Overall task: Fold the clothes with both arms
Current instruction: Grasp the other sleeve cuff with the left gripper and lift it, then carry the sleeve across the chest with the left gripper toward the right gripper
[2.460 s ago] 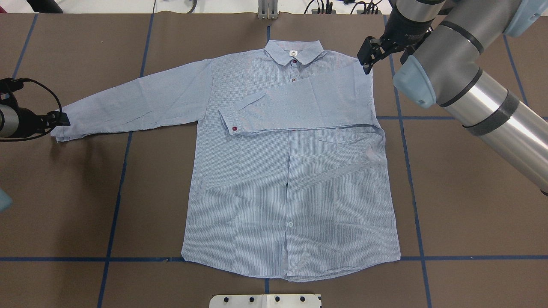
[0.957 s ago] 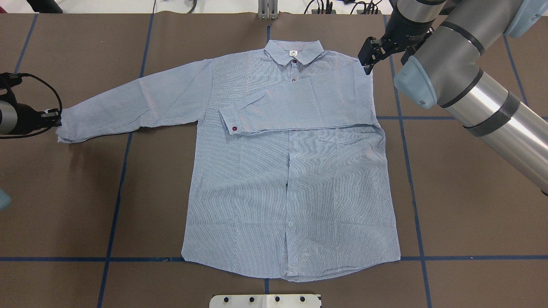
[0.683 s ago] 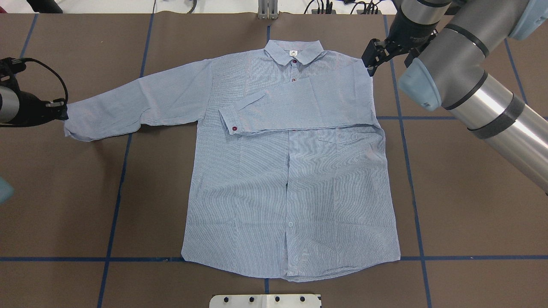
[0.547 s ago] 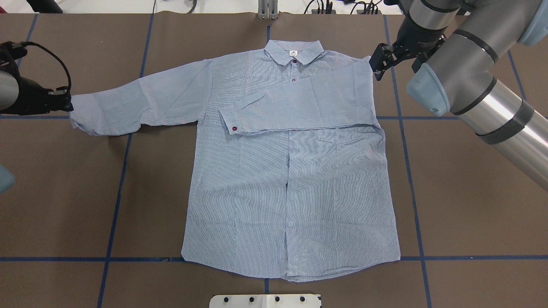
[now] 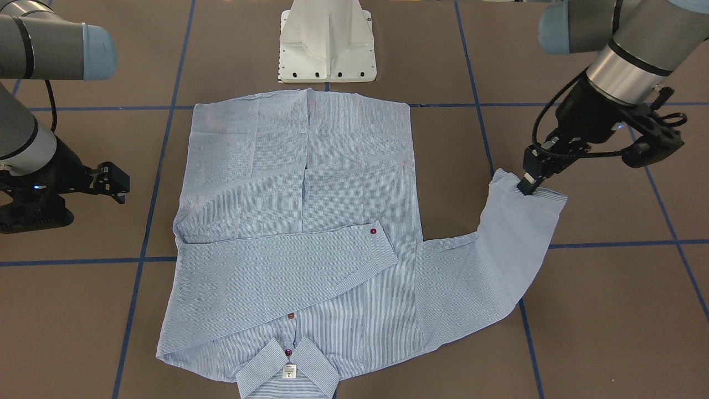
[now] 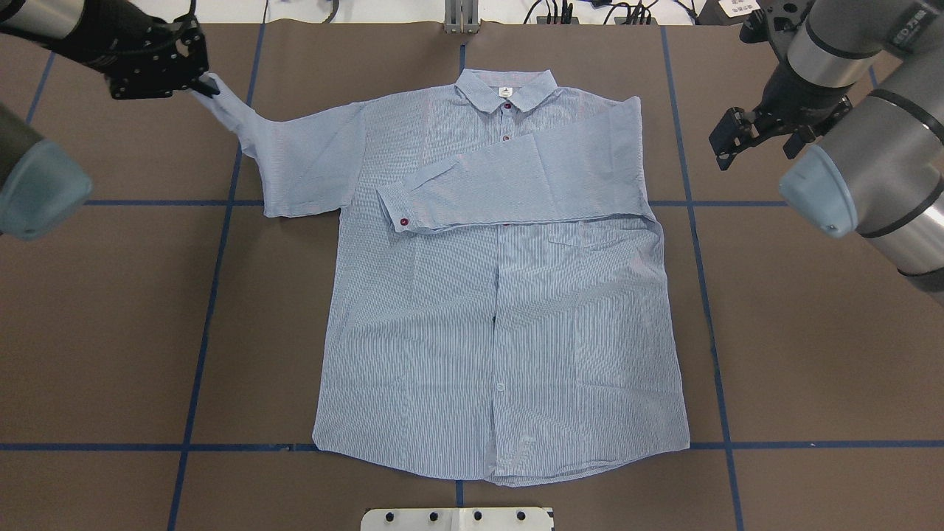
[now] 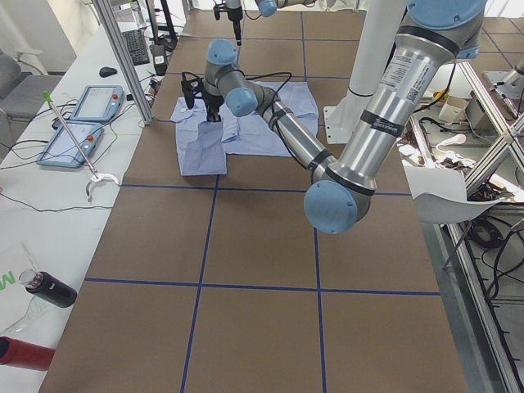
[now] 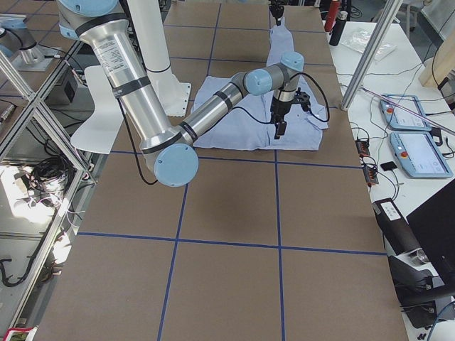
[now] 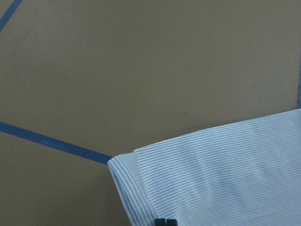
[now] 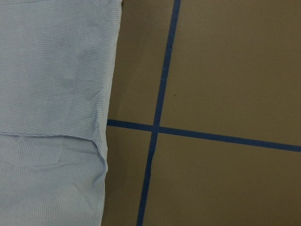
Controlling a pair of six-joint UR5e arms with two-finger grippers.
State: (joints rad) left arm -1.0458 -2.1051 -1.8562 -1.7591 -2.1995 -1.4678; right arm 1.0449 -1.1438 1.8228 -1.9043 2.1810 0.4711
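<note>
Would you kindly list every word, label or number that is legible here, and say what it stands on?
None can be quoted with confidence.
Collar of the shirt, white label: a small mark and print, too small to read.
Silver tube of the left arm: dark lettering, too small to read.
Silver tube of the right arm: dark lettering, too small to read.

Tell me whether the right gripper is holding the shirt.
No. In the front-facing view the right gripper hangs over the brown table, apart from the shirt.
</note>
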